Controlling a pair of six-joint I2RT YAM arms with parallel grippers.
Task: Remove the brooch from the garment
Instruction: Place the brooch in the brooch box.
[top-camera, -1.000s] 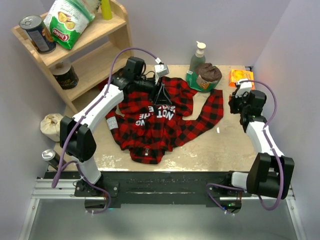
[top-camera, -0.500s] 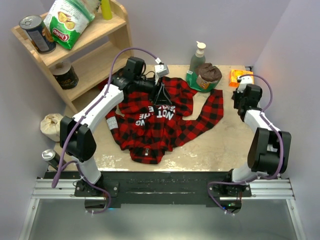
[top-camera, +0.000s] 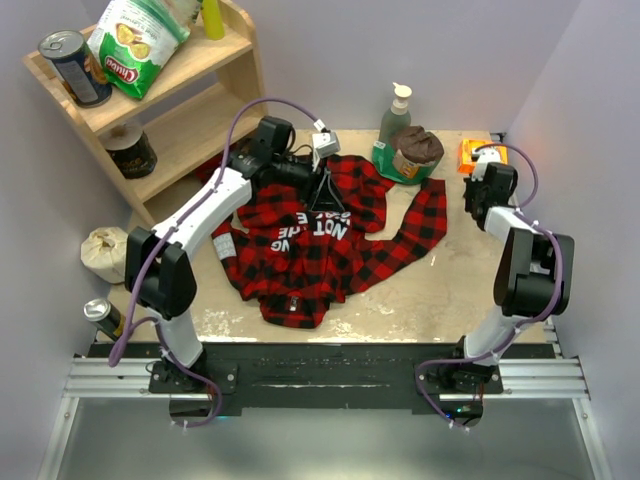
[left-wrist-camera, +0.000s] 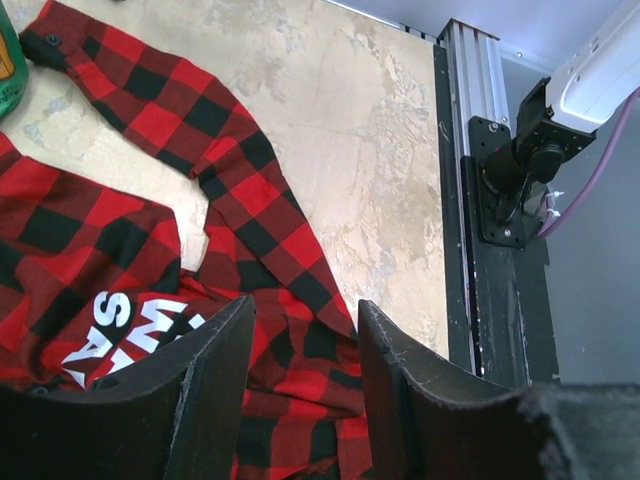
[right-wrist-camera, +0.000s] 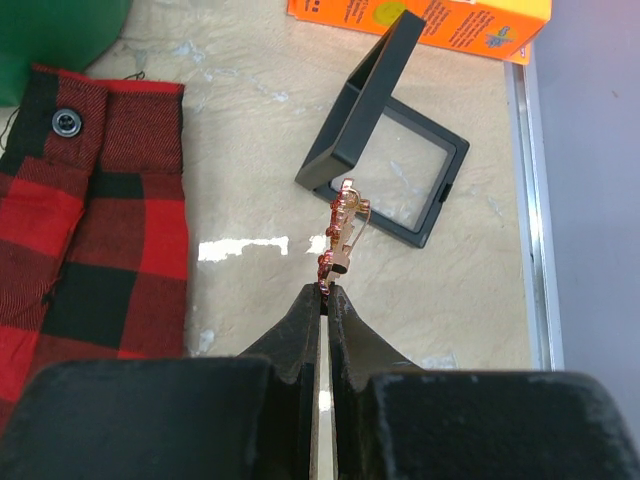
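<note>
The red-and-black plaid shirt (top-camera: 310, 245) lies crumpled on the table's middle left, its white-lettered black patch facing up. In the right wrist view the sleeve cuff (right-wrist-camera: 95, 190) lies at the left. My right gripper (right-wrist-camera: 325, 288) is shut on the lower end of the small gold-tan brooch (right-wrist-camera: 341, 232), which stands clear of the shirt, above the table beside an open black box (right-wrist-camera: 385, 150). In the top view the right gripper (top-camera: 478, 195) is at the far right. My left gripper (left-wrist-camera: 305, 305) is open and empty, hovering over the shirt (left-wrist-camera: 250, 240) near the lettering.
An orange packet (top-camera: 478, 153) lies at the far right corner, also in the right wrist view (right-wrist-camera: 440, 18). A green soap bottle (top-camera: 396, 112) and a brown lump (top-camera: 417, 148) in a green dish stand at the back. A wooden shelf (top-camera: 160, 120) stands at the left.
My right arm has moved a little toward the far right corner, its gripper still about as far from the shirt's sleeve. The left arm and the shirt have hardly moved.
</note>
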